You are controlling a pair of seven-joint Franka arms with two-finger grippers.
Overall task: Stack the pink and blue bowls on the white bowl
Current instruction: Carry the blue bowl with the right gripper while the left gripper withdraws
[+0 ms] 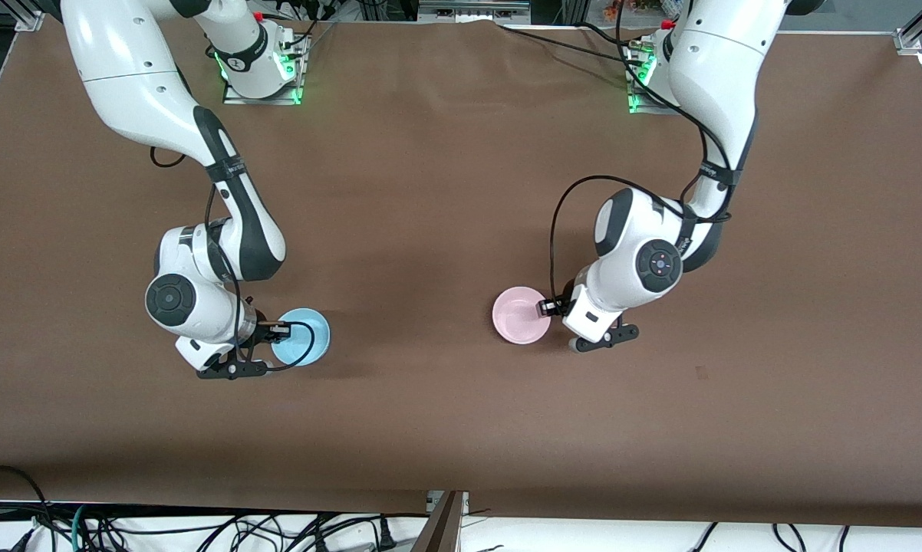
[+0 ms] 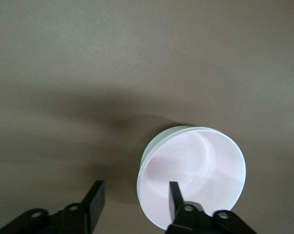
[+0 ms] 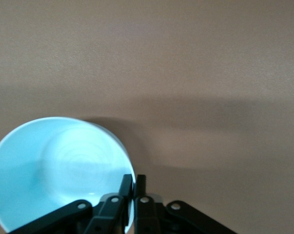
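Observation:
The light blue bowl [image 1: 301,337] is toward the right arm's end of the table. My right gripper [image 1: 274,331] is shut on its rim, one finger inside and one outside, as the right wrist view shows for the gripper [image 3: 134,183] and the bowl [image 3: 59,165]. I cannot tell whether the bowl is off the table. The pale pink bowl [image 1: 519,315] sits on the table near the middle. My left gripper [image 1: 555,308] is open above its rim. In the left wrist view the gripper [image 2: 135,200] is above the bowl, with neither finger inside. The white bowl is out of view.
The brown table [image 1: 430,192] stretches wide around both bowls. Both arm bases stand along the edge farthest from the front camera. Cables lie below the table edge nearest the front camera.

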